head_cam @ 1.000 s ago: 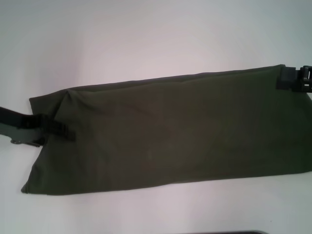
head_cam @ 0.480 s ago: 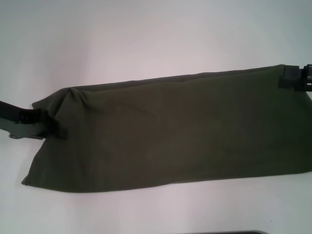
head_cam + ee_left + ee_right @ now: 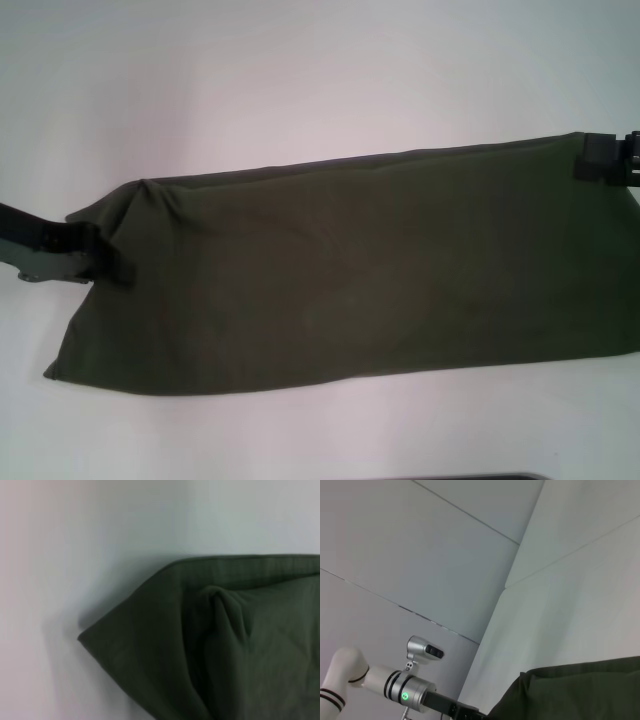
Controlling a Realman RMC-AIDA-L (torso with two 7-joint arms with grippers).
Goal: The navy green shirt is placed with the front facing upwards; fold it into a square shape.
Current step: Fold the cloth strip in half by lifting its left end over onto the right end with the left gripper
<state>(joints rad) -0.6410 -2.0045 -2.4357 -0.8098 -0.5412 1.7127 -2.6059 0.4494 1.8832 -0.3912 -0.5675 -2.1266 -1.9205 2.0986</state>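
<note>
In the head view the shirt [image 3: 350,270] lies on the white table [image 3: 300,80] as a long dark green band running from the left side to the right edge, its plain surface up and no lettering showing. The left gripper [image 3: 100,258] reaches in low from the left edge, its dark fingers [image 3: 118,268] lying on the shirt's left end and clenched on the cloth, which puckers up into a small peak just beyond them. The right gripper [image 3: 605,160] sits at the shirt's far right corner, at the picture's edge; whether it grips the cloth cannot be told.

The left wrist view shows a folded corner of the shirt [image 3: 210,645] on the table, with a raised pinch of cloth in its middle.

The right wrist view shows one edge of the shirt [image 3: 580,690], with the left arm [image 3: 380,685] beyond it against pale wall panels.
</note>
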